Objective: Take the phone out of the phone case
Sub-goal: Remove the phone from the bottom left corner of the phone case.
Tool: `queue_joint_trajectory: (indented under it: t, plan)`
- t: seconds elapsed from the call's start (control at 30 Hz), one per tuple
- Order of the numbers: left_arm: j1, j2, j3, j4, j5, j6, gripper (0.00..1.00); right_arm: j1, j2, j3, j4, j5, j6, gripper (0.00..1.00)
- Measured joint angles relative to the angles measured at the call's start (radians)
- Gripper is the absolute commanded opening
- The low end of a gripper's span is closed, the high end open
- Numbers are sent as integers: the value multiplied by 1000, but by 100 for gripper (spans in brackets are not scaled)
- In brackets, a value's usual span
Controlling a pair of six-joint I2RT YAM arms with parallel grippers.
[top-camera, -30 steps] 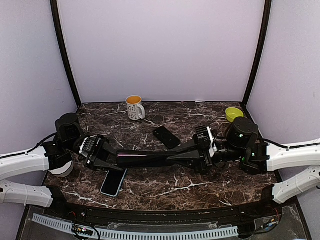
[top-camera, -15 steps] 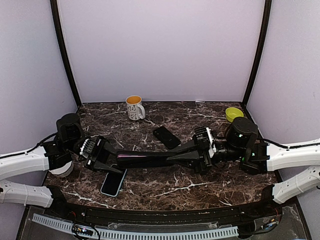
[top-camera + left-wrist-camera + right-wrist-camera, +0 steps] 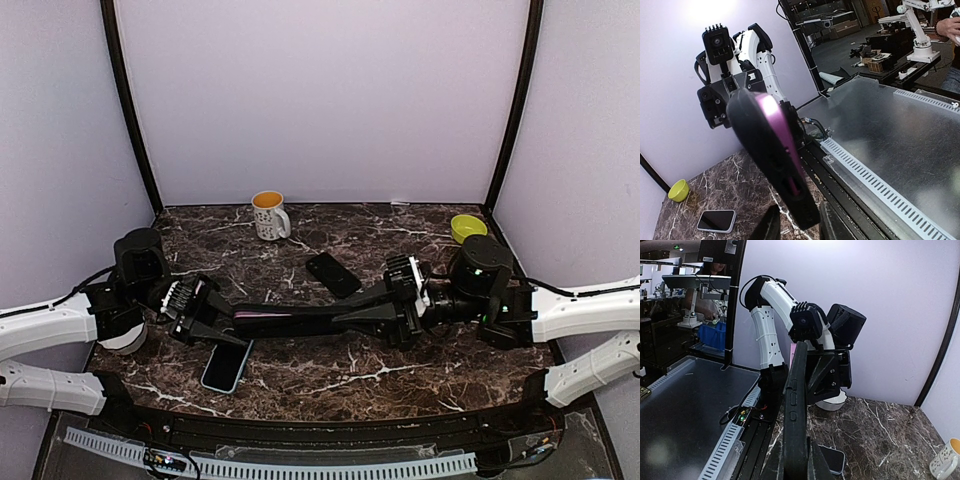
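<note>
Overhead view: the phone case [image 3: 285, 320] – black, with a pink inner face – was held off the marble surface [image 3: 400, 370], spanning the centre of the frame between the two arms.

Right gripper [image 3: 345, 318]: entered from the right of the frame, fingers clenched on the right end of the case. In the right wrist view the case stood edge-on, rising from the bottom centre of the frame.

Left gripper [image 3: 225, 325]: at the left end of the case. In the left wrist view that end sat between the two fingers [image 3: 771, 227] at the bottom edge, with a sliver of surface showing beside one finger – whether they were pressing on the case could not be told.

A phone [image 3: 227, 365] with a pale blue rim lay flat on the surface, screen up, in the lower left of the frame, just below the left gripper.

Other items: a flat black rectangular object [image 3: 333, 274] lay at centre, above the case and apart from it; a white mug [image 3: 268, 215] stood at the back edge; a yellow-green bowl [image 3: 463, 228] sat in the back right corner.
</note>
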Motion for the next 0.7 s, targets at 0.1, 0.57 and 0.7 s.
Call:
queue_joint_trajectory:
  t: [0.1, 0.57, 0.7]
  plan:
    - [0, 0, 0, 0, 0, 0, 25, 0, 0, 0, -3, -5, -4, 0]
    - [-10, -17, 0, -53, 0, 70, 18, -6, 19, 45, -56, -68, 60, 0]
    - [-22, -26, 0, -70, 0, 93, 18, -8, 21, 61, -83, -95, 88, 0]
